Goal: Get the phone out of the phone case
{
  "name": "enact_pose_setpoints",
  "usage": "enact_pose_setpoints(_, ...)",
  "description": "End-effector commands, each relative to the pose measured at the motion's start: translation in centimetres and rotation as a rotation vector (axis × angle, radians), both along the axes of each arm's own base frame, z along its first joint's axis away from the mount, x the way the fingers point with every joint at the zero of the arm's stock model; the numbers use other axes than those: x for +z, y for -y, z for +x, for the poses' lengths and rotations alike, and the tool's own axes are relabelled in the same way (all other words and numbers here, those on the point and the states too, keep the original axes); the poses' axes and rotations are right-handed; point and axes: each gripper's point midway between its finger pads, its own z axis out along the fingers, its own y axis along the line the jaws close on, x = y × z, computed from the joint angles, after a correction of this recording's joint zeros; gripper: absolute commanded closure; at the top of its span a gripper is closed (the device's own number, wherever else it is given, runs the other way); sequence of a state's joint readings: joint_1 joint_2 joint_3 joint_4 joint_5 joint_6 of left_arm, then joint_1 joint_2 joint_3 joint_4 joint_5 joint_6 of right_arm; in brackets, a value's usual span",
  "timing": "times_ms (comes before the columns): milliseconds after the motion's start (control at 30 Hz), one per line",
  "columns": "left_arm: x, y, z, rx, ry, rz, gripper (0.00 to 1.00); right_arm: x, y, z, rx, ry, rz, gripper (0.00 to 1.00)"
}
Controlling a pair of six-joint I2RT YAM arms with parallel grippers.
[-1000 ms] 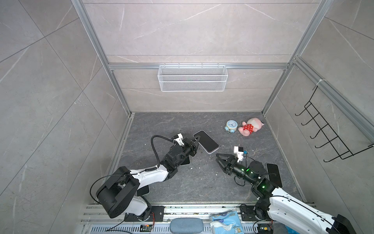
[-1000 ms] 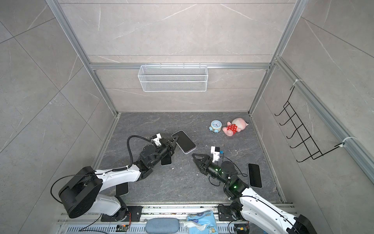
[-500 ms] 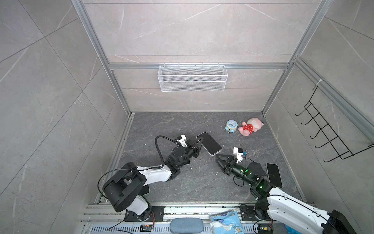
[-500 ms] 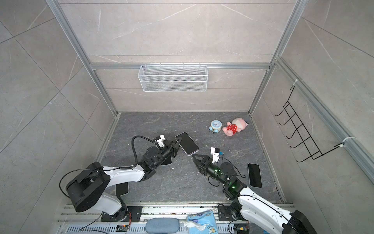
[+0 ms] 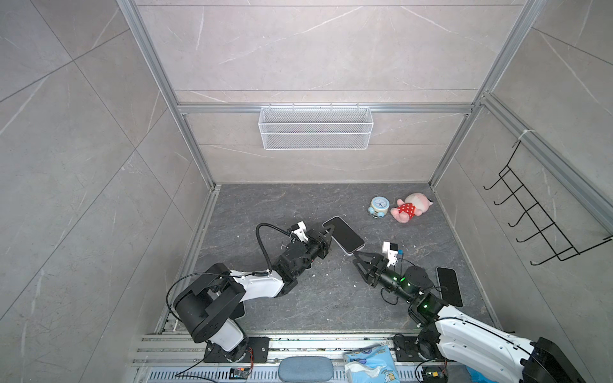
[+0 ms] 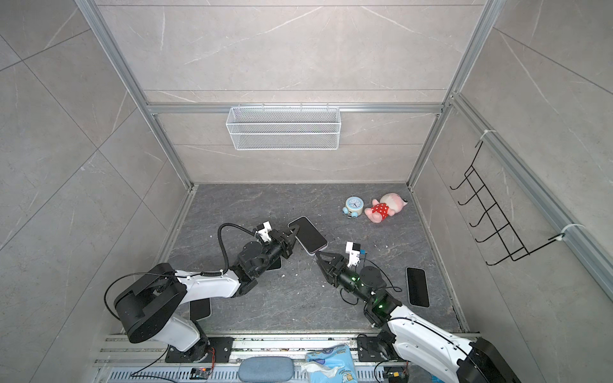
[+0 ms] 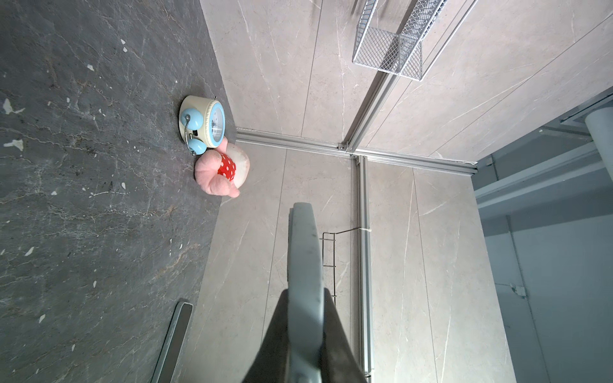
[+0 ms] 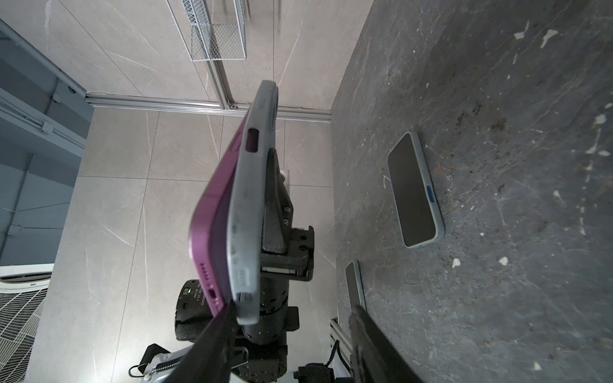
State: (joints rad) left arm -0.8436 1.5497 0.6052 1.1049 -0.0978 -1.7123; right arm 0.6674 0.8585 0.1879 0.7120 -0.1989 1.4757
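Observation:
A purple phone (image 8: 212,205) sits in a grey phone case (image 8: 247,199), held up off the floor. My left gripper (image 5: 326,232) is shut on one long edge of the cased phone (image 5: 343,233); in the left wrist view the case's edge (image 7: 303,265) runs between the jaws. In the right wrist view the phone's lower corner stands out of the case. My right gripper (image 8: 292,318) is open at that corner, one finger (image 8: 219,331) touching the phone and the other finger (image 8: 368,341) well apart. In both top views the right gripper (image 6: 320,257) meets the phone's near corner.
A blue alarm clock (image 5: 378,206) and a pink plush toy (image 5: 409,207) lie at the back right. Spare phones lie on the floor at the right (image 5: 448,286) and under the left arm (image 6: 200,308). A wire basket (image 5: 315,127) and hook rack (image 5: 537,219) hang on the walls.
The left gripper has carried the cased phone rightward, toward the right gripper. The right gripper has come up to the phone's near corner, its jaws slightly narrower.

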Motion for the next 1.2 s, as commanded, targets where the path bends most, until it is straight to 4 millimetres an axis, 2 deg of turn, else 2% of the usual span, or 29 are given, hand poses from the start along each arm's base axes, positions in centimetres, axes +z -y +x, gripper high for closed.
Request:
enact_pose_setpoints(0,5.5,0.5,-0.8,-0.027,0.115,-0.152,1.0,-0.6,0.2,0.2,-0.021,-0.013,0.011,0.44)
enact_pose_setpoints(200,4.8,1.0,-1.1,-0.041,0.111,-0.135,1.0,0.0,0.1,0.7,-0.032,-0.004,0.018,0.45)
enact_pose_setpoints(333,3.8,1.3,-1.5,-0.054,0.1,-0.118,1.0,0.0,0.5,1.1,-0.056,-0.006,0.025,0.49)
enact_pose_setpoints(433,3.0,1.3,-1.6,-0.055,0.088,-0.108,1.0,0.1,0.9,1.2,-0.068,-0.003,0.04,0.58)
enact_pose_setpoints(567,2.0,1.5,-1.6,-0.06,0.074,-0.091,1.0,0.0,1.3,1.1,-0.084,-0.005,0.041,0.83)
enact_pose_setpoints(667,1.2,1.5,-1.6,-0.059,0.063,-0.077,1.0,-0.2,1.5,0.9,-0.086,-0.006,0.044,0.95)
enact_pose_setpoints(733,0.7,1.5,-1.6,-0.057,0.059,-0.066,1.0,-0.2,1.7,0.8,-0.088,-0.002,0.044,1.0)
enact_pose_setpoints(833,-0.3,1.2,-1.7,-0.049,0.058,-0.034,1.0,-0.2,1.9,0.4,-0.088,0.004,0.043,1.0)
enact_pose_setpoints(867,-0.7,1.1,-1.8,-0.045,0.059,-0.017,0.97,-0.3,2.1,0.3,-0.09,0.003,0.041,1.0)
enact_pose_setpoints(900,-1.2,1.0,-1.8,-0.042,0.048,-0.004,0.83,-0.4,2.2,0.2,-0.092,0.002,0.04,1.0)
enact_pose_setpoints(933,-1.8,1.0,-1.8,-0.042,0.038,0.007,0.75,-0.6,2.3,0.2,-0.095,-0.001,0.036,1.0)
enact_pose_setpoints(1067,-3.2,1.4,-1.8,-0.055,0.045,0.059,0.49,-1.1,2.6,-0.1,-0.103,-0.012,0.033,1.0)
enact_pose_setpoints(1167,-4.2,1.7,-1.9,-0.063,0.033,0.087,0.36,-1.1,2.7,-0.1,-0.102,-0.014,0.03,1.0)
